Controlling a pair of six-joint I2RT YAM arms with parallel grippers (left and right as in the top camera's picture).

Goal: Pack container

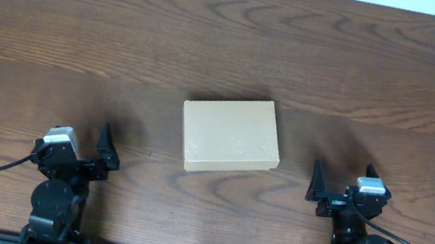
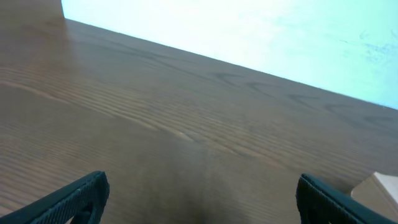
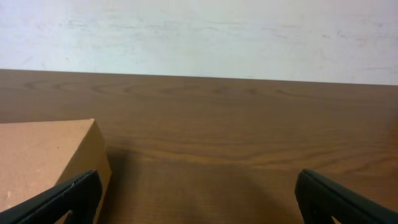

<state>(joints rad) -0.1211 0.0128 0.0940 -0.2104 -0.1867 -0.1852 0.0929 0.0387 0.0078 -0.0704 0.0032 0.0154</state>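
the small rectangular tan cardboard box (image 1: 230,135) lies flat near the middle of the dark brown wooden table (image 1: 231,44), turned slightly off square, with its flap lid down and flush. its top is plain and unmarked, its edges look crisp, and no gap shows along the sides in the overhead view. the right wrist camera sees one corner and a side wall of it at lower left (image 3: 43,155). the left wrist camera catches only a sliver at the far right edge (image 2: 380,185).

as for progress, the pictures leave it open. the box is shut, what is inside is hidden, and no loose item to pack shows in any view. so this reads either as packing finished and the lid closed, or as a start with the lid not yet lifted. i cannot tell which.

the left gripper (image 2: 199,202) sits at the near edge, well apart from the box, with its black fingers spread wide over bare wood. the right gripper (image 3: 199,202) is likewise spread wide and holding nothing, and the box corner is just beside its left finger.
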